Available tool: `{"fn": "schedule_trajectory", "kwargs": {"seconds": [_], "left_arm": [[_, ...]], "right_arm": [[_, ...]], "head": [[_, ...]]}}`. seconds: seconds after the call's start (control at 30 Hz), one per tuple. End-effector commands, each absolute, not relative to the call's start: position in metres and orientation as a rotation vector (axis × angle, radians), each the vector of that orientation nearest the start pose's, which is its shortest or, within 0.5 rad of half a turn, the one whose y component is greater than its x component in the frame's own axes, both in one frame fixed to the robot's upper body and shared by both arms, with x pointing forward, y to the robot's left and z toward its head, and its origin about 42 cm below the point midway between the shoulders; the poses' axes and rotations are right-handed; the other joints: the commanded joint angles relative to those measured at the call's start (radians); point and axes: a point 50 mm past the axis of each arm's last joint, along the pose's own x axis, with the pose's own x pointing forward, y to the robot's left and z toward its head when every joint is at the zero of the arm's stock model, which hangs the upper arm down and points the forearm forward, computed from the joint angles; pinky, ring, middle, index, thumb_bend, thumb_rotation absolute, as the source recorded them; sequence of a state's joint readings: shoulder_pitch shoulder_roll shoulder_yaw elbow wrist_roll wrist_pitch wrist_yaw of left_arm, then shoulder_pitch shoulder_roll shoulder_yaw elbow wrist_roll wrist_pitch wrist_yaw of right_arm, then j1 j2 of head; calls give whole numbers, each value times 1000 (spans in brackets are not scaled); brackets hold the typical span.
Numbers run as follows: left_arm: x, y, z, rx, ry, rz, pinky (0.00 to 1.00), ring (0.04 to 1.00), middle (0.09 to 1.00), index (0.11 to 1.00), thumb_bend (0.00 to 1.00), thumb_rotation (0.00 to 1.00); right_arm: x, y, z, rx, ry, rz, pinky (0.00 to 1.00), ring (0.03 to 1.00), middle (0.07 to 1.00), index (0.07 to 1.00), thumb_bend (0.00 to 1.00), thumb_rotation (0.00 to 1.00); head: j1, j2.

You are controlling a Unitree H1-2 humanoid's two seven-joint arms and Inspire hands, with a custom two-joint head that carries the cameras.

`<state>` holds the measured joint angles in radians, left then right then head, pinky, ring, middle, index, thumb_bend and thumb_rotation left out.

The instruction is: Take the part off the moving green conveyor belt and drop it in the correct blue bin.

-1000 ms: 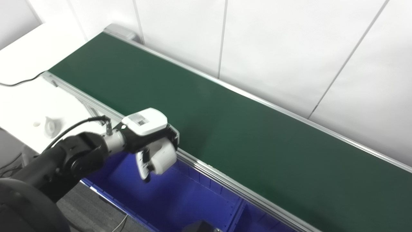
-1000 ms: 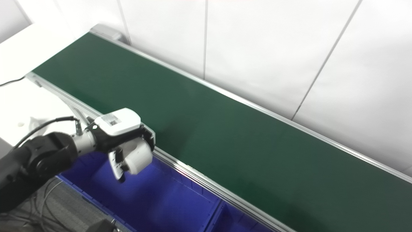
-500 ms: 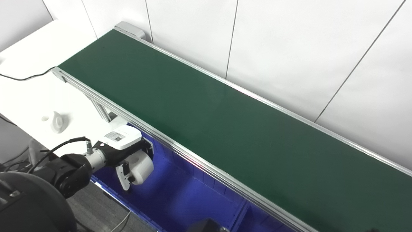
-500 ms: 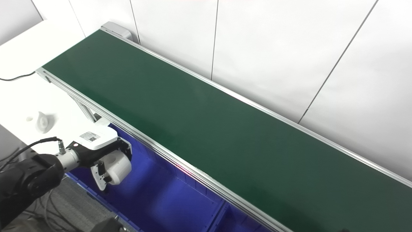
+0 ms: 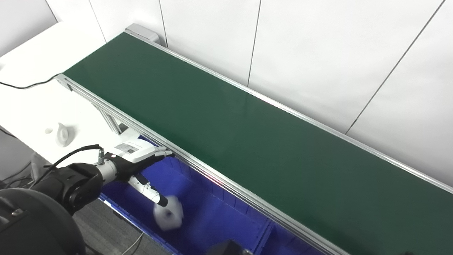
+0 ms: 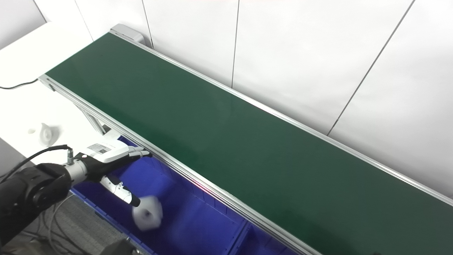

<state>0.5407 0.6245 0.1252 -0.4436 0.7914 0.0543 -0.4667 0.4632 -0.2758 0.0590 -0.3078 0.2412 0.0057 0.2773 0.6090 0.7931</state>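
My left hand [image 5: 139, 159] hangs over the left end of the blue bin [image 5: 212, 216], beside the near rail of the green conveyor belt [image 5: 219, 117]. Its fingers are spread flat and its thumb points down; it holds nothing. Just below the thumb, the white round part [image 5: 168, 216] is blurred in mid-fall inside the bin, also seen as the part [image 6: 147, 216] in the right eye view. The belt surface carries nothing. My right hand is out of view.
A second blue compartment [image 5: 283, 241] lies to the right behind a divider. A white table [image 5: 32, 106] at left carries a small white object [image 5: 63, 134] and a black cable [image 5: 24, 85]. White wall panels run behind the belt.
My left hand, shut on the white part earlier, has opened. The part has dropped down and to the right into the blue bin. Earlier the camera view shifted.
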Motion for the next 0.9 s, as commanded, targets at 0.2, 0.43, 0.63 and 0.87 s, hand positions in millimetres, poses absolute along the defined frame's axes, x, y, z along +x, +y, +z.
{"fn": "schedule_trajectory", "kwargs": {"seconds": [0.2, 0.43, 0.63, 0.87], "left_arm": [[121, 361, 212, 873, 148, -442, 900, 972, 983, 955, 1000, 798], [116, 289, 232, 308, -220, -315, 944, 959, 959, 967, 956, 838], [125, 258, 216, 481, -182, -146, 994, 999, 998, 998, 660, 945], [128, 229, 165, 339, -3, -188, 1000, 999, 1000, 1000, 618, 966]], "right_arm": [[120, -256, 107, 22, 107, 306, 1000, 1000, 1000, 1000, 817, 1000], [114, -228, 112, 21, 66, 288, 938, 956, 976, 990, 868, 1000], [111, -191, 119, 27, 69, 253, 887, 934, 955, 963, 913, 954], [110, -149, 131, -21, 57, 186, 898, 927, 962, 973, 863, 986]], "head": [[-172, 44], [-436, 82], [-709, 104], [-1015, 118]]}}
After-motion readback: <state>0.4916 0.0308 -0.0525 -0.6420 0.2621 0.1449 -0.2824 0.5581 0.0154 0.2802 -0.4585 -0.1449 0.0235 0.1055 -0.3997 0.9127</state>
